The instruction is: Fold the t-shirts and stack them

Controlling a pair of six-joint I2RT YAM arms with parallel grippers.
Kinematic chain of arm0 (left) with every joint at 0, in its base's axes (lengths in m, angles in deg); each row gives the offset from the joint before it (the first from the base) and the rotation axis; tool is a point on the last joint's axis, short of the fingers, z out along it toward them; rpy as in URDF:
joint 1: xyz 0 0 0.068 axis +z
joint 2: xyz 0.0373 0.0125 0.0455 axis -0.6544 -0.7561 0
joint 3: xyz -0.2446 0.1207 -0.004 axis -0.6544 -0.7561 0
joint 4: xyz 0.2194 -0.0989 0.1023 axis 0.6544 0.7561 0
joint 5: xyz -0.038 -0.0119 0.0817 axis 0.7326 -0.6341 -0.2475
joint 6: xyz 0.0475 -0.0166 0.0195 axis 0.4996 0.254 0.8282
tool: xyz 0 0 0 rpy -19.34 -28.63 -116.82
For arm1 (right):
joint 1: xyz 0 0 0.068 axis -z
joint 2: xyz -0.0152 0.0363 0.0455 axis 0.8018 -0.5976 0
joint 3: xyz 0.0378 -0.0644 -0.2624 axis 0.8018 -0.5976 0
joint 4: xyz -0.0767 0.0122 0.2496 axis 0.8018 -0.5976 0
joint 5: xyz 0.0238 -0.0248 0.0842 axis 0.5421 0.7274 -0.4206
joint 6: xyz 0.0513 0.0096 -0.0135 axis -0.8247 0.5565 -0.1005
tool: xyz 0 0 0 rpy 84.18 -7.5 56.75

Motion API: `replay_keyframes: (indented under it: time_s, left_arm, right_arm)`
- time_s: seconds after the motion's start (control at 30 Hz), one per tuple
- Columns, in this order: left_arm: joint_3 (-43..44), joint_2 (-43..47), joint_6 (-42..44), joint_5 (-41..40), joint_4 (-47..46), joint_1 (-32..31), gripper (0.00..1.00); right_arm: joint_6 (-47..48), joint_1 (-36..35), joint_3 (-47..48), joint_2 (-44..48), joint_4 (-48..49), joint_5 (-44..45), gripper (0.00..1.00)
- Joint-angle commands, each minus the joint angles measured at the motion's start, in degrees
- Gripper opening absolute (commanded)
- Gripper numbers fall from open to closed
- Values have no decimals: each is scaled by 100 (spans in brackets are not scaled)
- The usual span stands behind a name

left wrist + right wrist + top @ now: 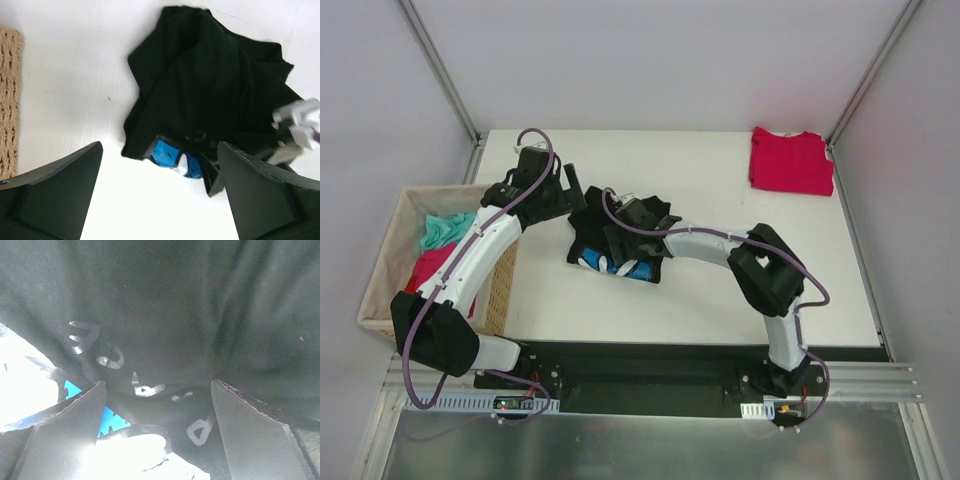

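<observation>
Overhead and wrist views of two robot arms working at a white bench (pixel 720 300). A black t-shirt (pixel 620 240) lies crumpled in a heap at the middle of the bench, a little toward the left edge, with a blue and white print (pixel 172 157) showing along its near side. It is not yet spread out or folded. A red t-shirt (pixel 790 160) lies folded flat in the far right corner, well apart from the heap. A woven basket (pixel 390 250) stands at the left edge with teal and pink cloth inside. The main risk, as a judgement, is that the cloth is bunched in several layers. A pinch here could catch more than one layer and lift the whole heap rather than a single hem or shoulder. The two arms also meet over the same small heap, so they may knock each other or drag the shirt toward the basket. The left tool (pixel 570 183) hangs just beside the heap's far left side, jaws spread wide, holding nothing and touching nothing. The right tool (pixel 159 385) is low over the black cloth, jaws also wide apart. Dark fabric with pale lettering (pixel 110 360) fills the space between them, but they are not closed on it.
</observation>
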State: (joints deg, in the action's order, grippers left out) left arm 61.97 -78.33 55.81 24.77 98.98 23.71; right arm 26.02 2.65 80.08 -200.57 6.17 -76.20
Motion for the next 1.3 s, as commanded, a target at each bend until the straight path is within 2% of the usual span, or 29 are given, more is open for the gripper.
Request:
replay_keyframes:
  time_s: [0.0,0.27,0.4,0.5,0.63,0.77,0.83,1.0,1.13,1.27]
  left_arm:
    - [10,125,85,-9,98,38,99]
    - [-7,-33,-56,219,98,47,99]
    - [-16,-42,-47,281,89,47,99]
    - [1,-95,-56,360,98,29,99]
    - [-25,-130,-117,633,54,12,99]
    - [-86,-156,5,993,-60,-295,99]
    - [-104,-226,93,1081,-78,-514,99]
    - [-341,-201,49,1029,-95,-639,99]
    - [-473,1,76,678,-87,-639,99]
    - [-543,72,128,555,-78,-604,99]
  right_arm:
    - [-481,178,-1500,785,-810,-59,90]
    - [-403,679,-2881,2238,-1091,-155,90]
    - [-17,706,-3155,3064,-1529,308,90]
    - [98,715,-2920,3803,-1916,608,90]
    - [98,732,-2034,4121,-2269,741,91]
    - [344,750,-1215,3841,-2269,1189,91]
    - [389,767,-959,3410,-2234,1181,91]
    - [213,794,-361,2226,-1936,470,91]
    - [143,680,-1,1381,-1856,214,90]
    - [29,680,97,913,-1698,-40,90]
